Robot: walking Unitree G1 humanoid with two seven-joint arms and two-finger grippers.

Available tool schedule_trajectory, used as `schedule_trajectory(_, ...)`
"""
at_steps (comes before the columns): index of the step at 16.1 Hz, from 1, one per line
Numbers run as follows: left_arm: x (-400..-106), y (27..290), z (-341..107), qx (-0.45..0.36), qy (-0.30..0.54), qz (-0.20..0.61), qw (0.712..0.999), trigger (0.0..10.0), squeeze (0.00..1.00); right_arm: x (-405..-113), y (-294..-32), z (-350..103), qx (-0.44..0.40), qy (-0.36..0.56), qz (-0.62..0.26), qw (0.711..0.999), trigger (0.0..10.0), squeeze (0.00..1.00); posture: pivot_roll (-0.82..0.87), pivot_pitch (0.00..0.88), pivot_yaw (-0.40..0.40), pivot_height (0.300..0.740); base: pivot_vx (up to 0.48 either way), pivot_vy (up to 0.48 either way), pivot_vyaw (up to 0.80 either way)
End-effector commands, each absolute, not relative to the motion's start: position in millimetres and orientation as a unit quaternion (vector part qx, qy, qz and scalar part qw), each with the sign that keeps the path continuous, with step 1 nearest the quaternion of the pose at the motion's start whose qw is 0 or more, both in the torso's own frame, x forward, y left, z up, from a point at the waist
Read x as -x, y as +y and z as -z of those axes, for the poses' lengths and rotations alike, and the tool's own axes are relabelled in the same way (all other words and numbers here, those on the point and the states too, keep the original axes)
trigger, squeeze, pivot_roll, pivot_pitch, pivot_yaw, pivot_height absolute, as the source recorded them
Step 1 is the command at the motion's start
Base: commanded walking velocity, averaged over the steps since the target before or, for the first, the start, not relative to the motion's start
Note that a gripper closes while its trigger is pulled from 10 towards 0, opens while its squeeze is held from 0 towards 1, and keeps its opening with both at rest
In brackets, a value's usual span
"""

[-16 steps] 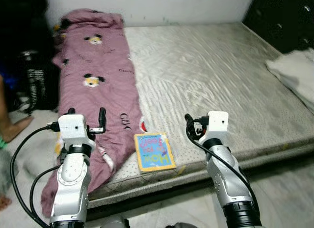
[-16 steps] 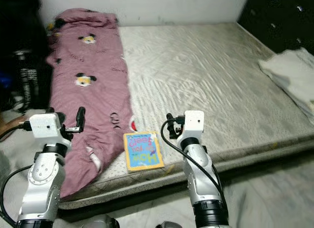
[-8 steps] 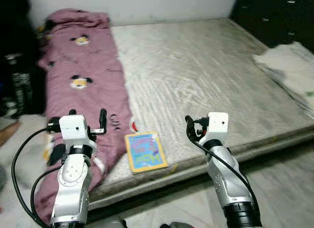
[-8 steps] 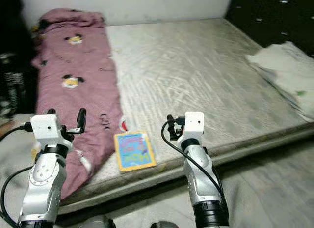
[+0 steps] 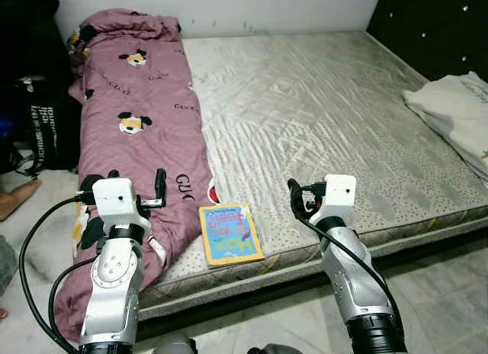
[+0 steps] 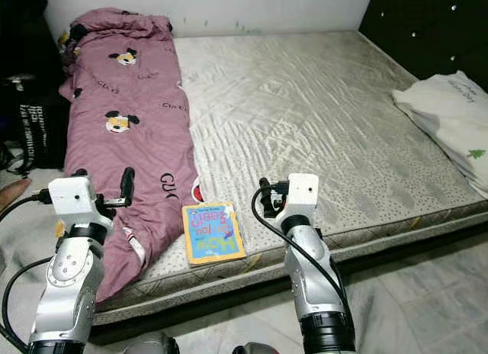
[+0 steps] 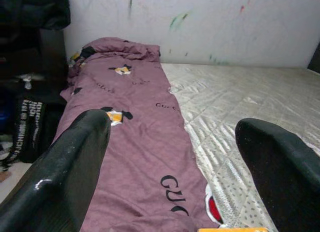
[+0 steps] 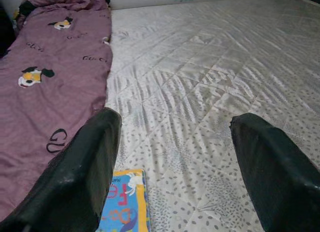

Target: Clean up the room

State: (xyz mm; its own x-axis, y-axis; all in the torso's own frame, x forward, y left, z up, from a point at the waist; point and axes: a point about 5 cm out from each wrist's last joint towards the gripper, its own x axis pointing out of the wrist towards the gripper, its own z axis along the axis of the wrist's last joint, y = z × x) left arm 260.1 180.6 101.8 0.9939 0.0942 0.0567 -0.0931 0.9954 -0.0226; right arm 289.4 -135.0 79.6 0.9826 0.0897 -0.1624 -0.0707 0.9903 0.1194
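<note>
We stand at the side edge of the mattress [image 5: 320, 102], both arms raised in front of us and nothing yet in hand. Our left gripper [image 5: 135, 185] hangs over the near-left corner, above the purple blanket [image 5: 141, 117], its two black fingers spread wide with only air between them. Our right gripper [image 5: 299, 197] sits over the near edge, a little inward of the middle; in its wrist view the fingers [image 8: 85, 167] are also spread wide apart and grip nothing.

The thing that most looks out of place is the children's book [image 5: 230, 233], lying flat, cover up, at the near edge of the mattress, between our two grippers and just beside the blanket's hem. We judge it the nearest item to tidy: it is loose and within reach of either arm, which is probably why both grippers are held open and level here.

The blanket runs in a long strip along the left edge, from the far-left corner down over the near edge toward the floor, so it likely needs folding or straightening. A folded white cloth [image 5: 456, 114] rests at the right edge. A dark bag [image 5: 42, 125] stands on the floor beside the left edge.
</note>
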Motion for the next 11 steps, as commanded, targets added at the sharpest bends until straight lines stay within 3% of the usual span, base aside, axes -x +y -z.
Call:
schedule_trajectory(1,-258.7,183.2,-102.7,0.01,-0.027,-0.05,0.998,10.0,0.0,-290.7,-139.6,-83.6,-0.058,0.077,-0.035,0.995,10.0,0.0,0.09,0.0,-0.06,0.74,0.0,0.0,0.0)
schedule_trajectory(4,-257.4,186.8,-101.1,0.014,-0.021,-0.055,0.998,10.0,0.0,-290.3,-139.4,-83.9,-0.062,0.076,-0.037,0.994,10.0,0.0,0.09,0.0,-0.058,0.728,0.0,0.0,0.0)
schedule_trajectory(11,-257.2,186.1,-101.3,0.013,-0.017,-0.051,0.998,10.0,0.0,-289.9,-139.4,-84.1,-0.066,0.077,-0.038,0.994,10.0,0.0,0.09,0.0,-0.058,0.646,0.0,0.0,0.0)
